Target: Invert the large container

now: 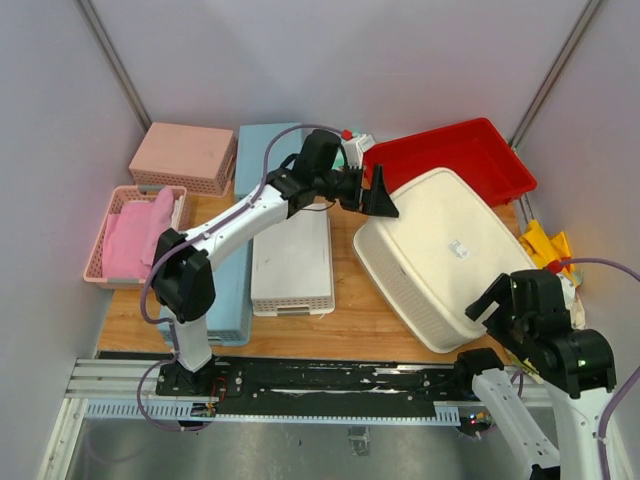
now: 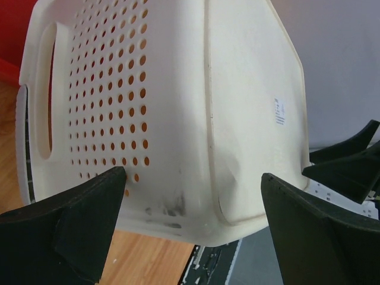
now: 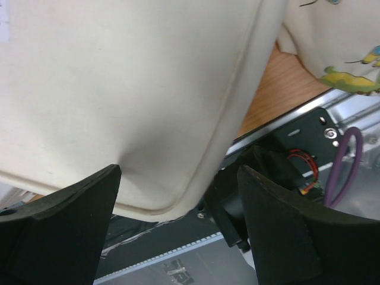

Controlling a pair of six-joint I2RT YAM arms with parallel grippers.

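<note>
The large container is a cream perforated basket on the right half of the table, with its smooth base and small sticker facing up. My left gripper is open at its far left corner, not touching it. In the left wrist view the container's holed side and cut-out handle fill the frame beyond the open gripper. My right gripper is open at the near right corner. In the right wrist view the base shows above the open gripper.
A red tray lies behind the container. A smaller white basket sits upside down at centre beside a blue bin. Pink baskets stand at the left. A yellow item lies at the right edge. The arm rail runs along the front.
</note>
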